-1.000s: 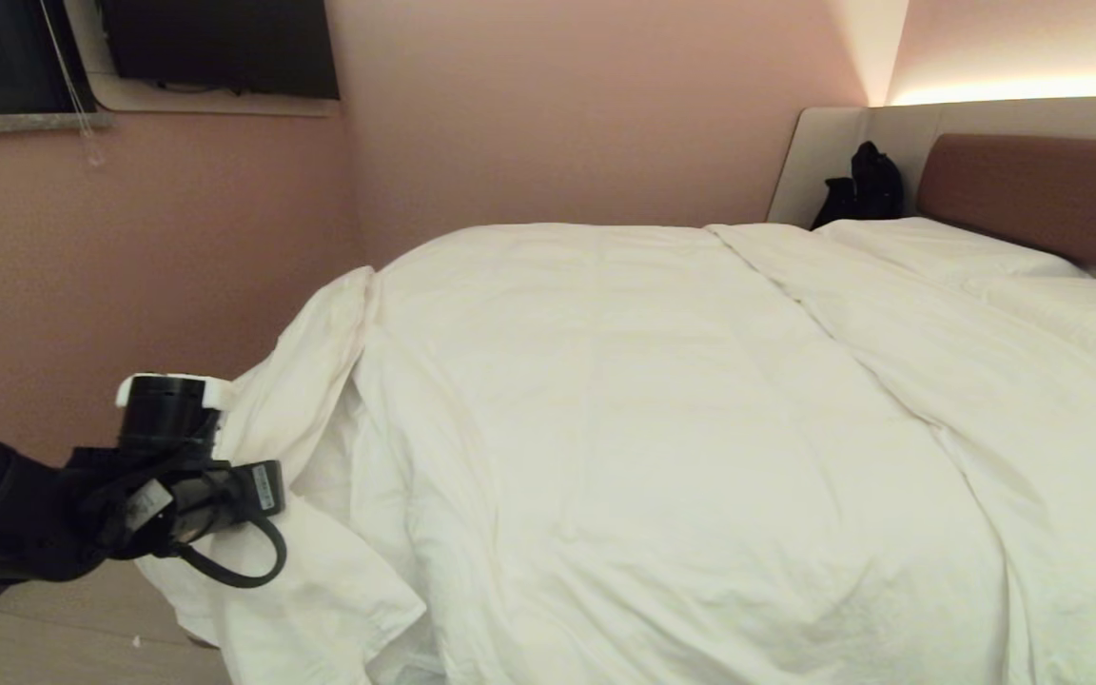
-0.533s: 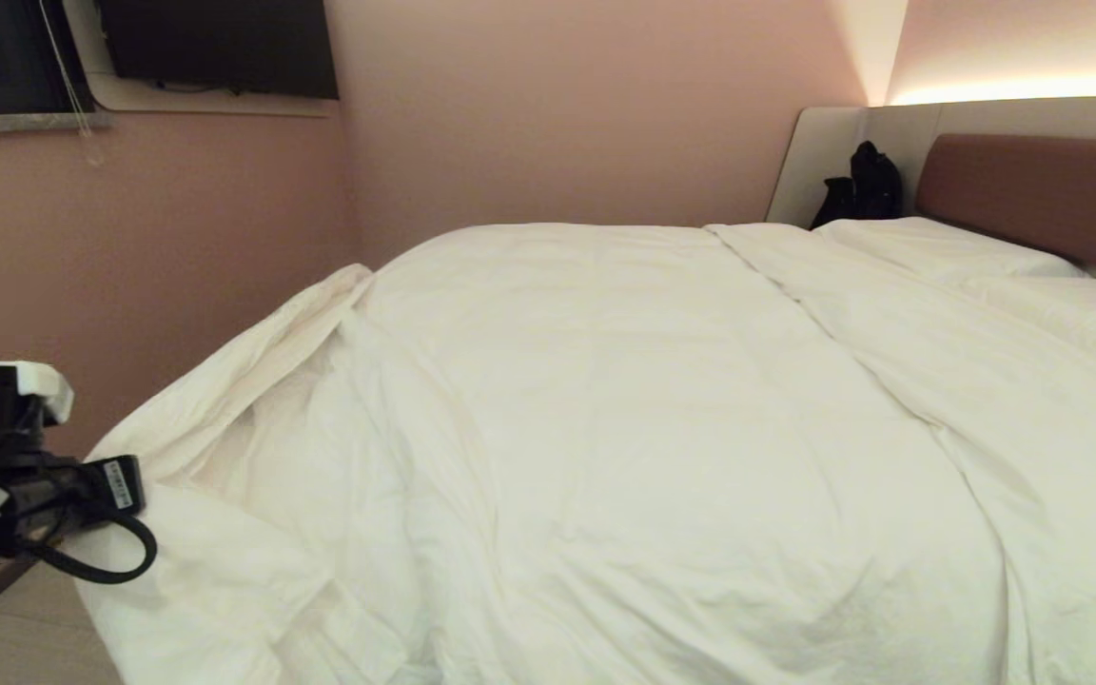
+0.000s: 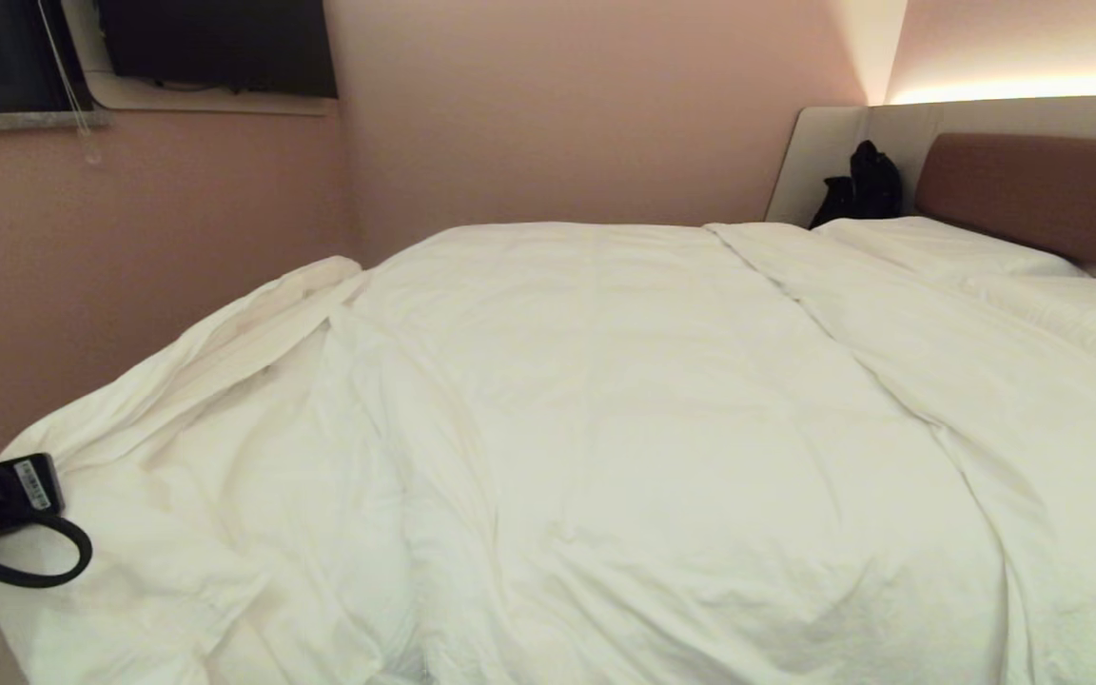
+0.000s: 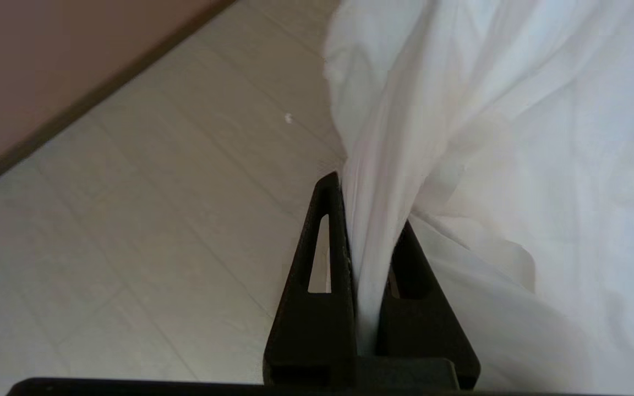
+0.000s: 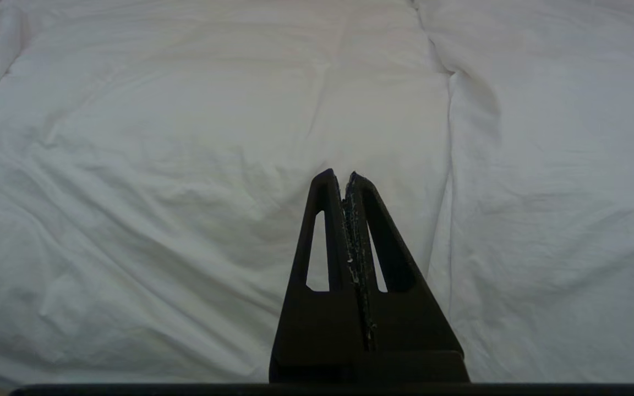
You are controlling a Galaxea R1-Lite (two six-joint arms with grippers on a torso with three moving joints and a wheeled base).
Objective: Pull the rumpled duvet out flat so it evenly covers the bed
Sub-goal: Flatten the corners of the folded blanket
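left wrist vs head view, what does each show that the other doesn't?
Only the left wrist view: the left gripper shut on a bunched fold of the duvet, with pale floor and a dark baseboard below.

Only the head view: the whole bed, its headboard, a pillow, a black bag in the far corner, and the duvet's spread toward the left edge.

Both: the white duvet and the pink wall.
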